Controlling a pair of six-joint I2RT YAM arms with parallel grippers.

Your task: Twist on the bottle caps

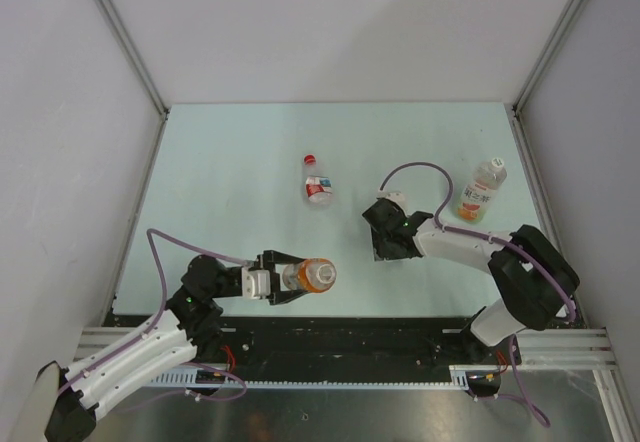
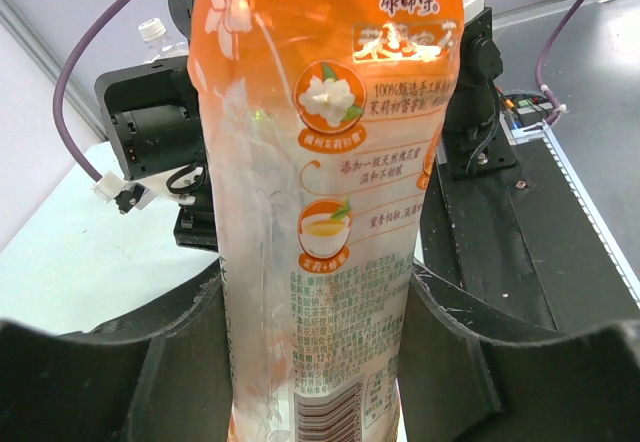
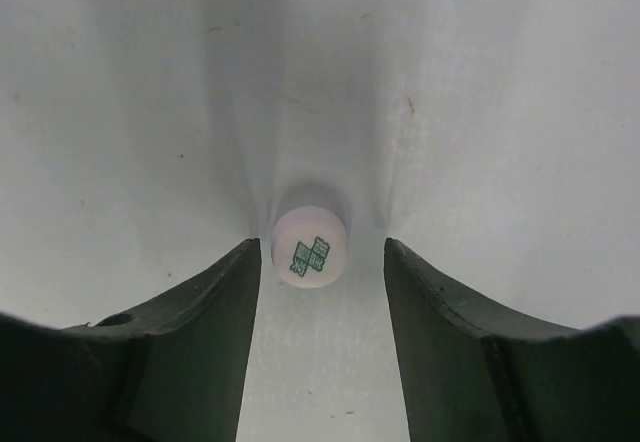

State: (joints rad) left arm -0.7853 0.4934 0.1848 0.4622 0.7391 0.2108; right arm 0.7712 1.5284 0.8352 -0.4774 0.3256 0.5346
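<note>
My left gripper point(image 1: 292, 278) point(image 2: 315, 287) is shut on the body of the orange-liquid bottle point(image 1: 318, 275) point(image 2: 330, 162), holding it upright near the table's front edge. I see no cap on its top in the overhead view. My right gripper point(image 1: 388, 246) point(image 3: 322, 252) points down at the table with its jaws open around a white cap point(image 3: 310, 247) printed in green. The cap lies against the left finger point(image 3: 215, 312), and a gap shows on its right side. In the overhead view the gripper hides this cap.
A bottle with a red-and-white label point(image 1: 318, 188) stands upright at mid-table, its red cap point(image 1: 310, 160) on top. A white-capped bottle with an orange-and-white label point(image 1: 481, 192) point(image 2: 152, 32) stands by the right wall. Grey walls close three sides.
</note>
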